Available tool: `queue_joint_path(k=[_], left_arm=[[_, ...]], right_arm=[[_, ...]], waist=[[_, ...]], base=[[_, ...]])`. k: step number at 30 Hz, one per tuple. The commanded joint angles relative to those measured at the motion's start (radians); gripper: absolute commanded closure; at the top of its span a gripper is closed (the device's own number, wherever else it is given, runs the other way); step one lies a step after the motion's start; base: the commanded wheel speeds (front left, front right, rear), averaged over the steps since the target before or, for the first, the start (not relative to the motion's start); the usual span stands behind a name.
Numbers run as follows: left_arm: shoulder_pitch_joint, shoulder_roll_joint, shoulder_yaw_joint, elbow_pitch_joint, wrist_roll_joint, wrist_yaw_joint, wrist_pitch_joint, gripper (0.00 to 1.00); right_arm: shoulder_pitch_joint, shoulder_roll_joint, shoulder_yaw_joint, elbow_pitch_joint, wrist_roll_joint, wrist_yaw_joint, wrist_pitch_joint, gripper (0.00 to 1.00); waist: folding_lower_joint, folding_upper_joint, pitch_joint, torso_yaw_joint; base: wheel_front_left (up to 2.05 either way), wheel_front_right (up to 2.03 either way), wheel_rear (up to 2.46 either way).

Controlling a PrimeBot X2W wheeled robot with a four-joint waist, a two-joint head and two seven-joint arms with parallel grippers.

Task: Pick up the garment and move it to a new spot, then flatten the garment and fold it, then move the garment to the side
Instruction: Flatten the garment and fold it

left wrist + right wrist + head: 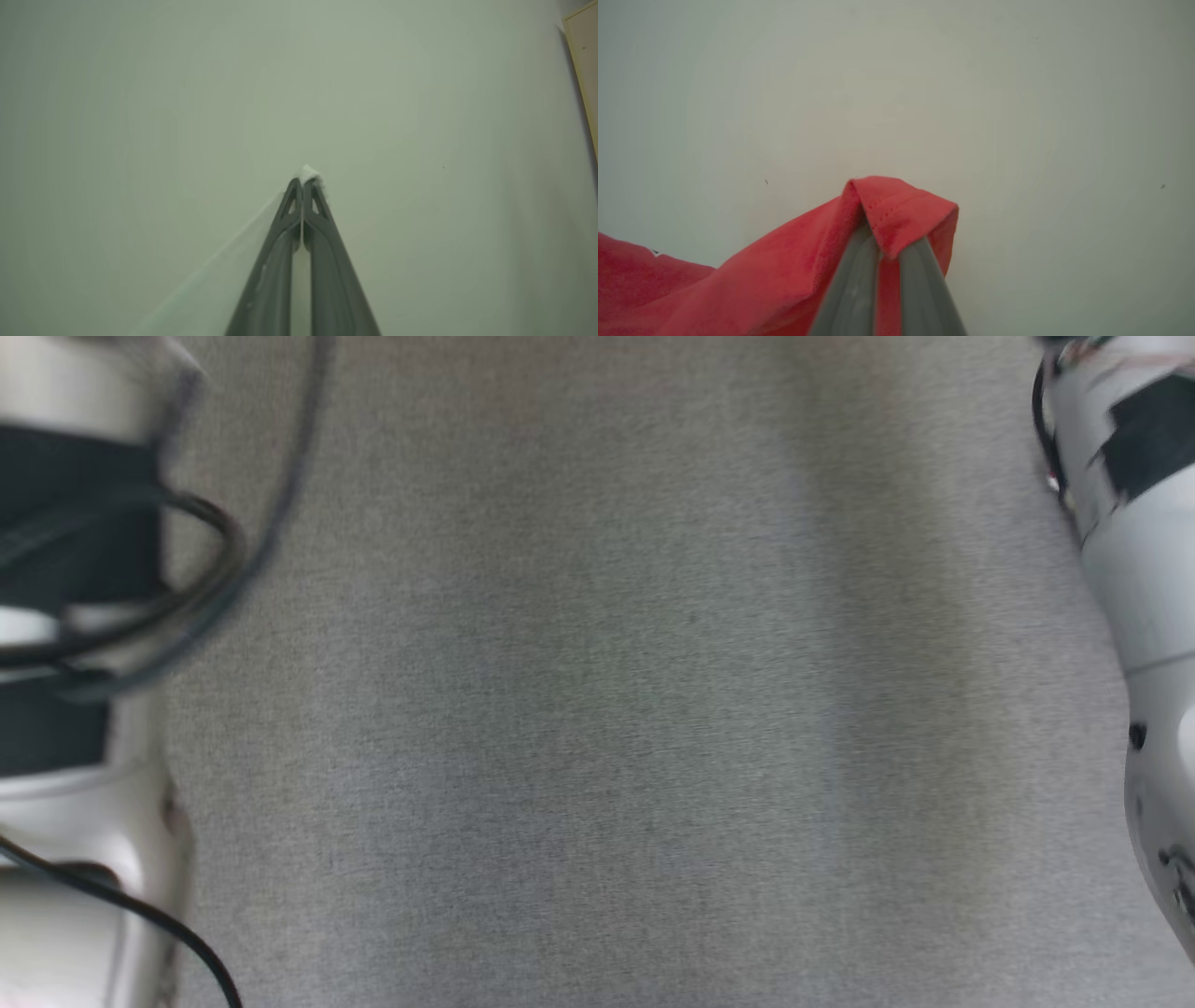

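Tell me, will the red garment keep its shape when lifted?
Probably not: the red garment drapes and folds over the right gripper, so it looks floppy. Its thin stitched hem suggests it is light.

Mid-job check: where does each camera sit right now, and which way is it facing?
Head view: on the head, looking down at a grey surface; the pale left forearm and right forearm frame its edges.
Left wrist view: on the left wrist, looking along the left gripper, shut on white cloth, toward a pale wall.
Right wrist view: on the right wrist, looking along the right gripper, shut on the red garment.
Shared: both wrist views face a plain pale background.
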Motion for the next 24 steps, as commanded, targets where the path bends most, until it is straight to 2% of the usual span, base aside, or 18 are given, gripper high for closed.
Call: queue_joint_path(k=[1, 9, 15, 20, 24], left_arm=[[0.041, -0.002, -0.008, -0.002, 0.01, -0.01, -0.003, 1.0], [0.246, -0.012, -0.025, -0.016, -0.012, -0.053, -0.004, 1.0], [0.409, -0.013, -0.043, -0.016, -0.079, -0.076, -0.004, 1.0], [0.508, -0.013, -0.063, 0.041, -0.103, -0.075, -0.003, 1.0], [0.565, -0.013, -0.066, 0.084, -0.143, -0.068, 0.006, 1.0]], right_arm=[[0.037, -0.019, 0.029, 0.016, -0.021, 0.0, -0.006, 1.0], [0.171, -0.105, 0.193, 0.034, 0.024, 0.0, 0.025, 1.0], [0.287, -0.188, 0.279, -0.016, 0.098, 0.0, 0.1, 1.0], [0.378, -0.243, 0.302, -0.074, 0.156, 0.0, 0.138, 1.0], [0.445, -0.28, 0.306, -0.111, 0.19, 0.0, 0.212, 1.0]], waist=[[0.0001, 0.0, 0.033, 0.028], [0.0001, 0.0, 0.059, 0.083], [0.0001, 0.0, 0.001, 0.107], [0.0001, 0.0, -0.052, 0.114], [0.0001, 0.0, -0.105, 0.11]], base=[[0.0, 0.0, 0.0], [0.0, 0.0, 0.0], [0.0, 0.0, 0.0], [0.0, 0.0, 0.0], [0.0, 0.0, 0.0]])
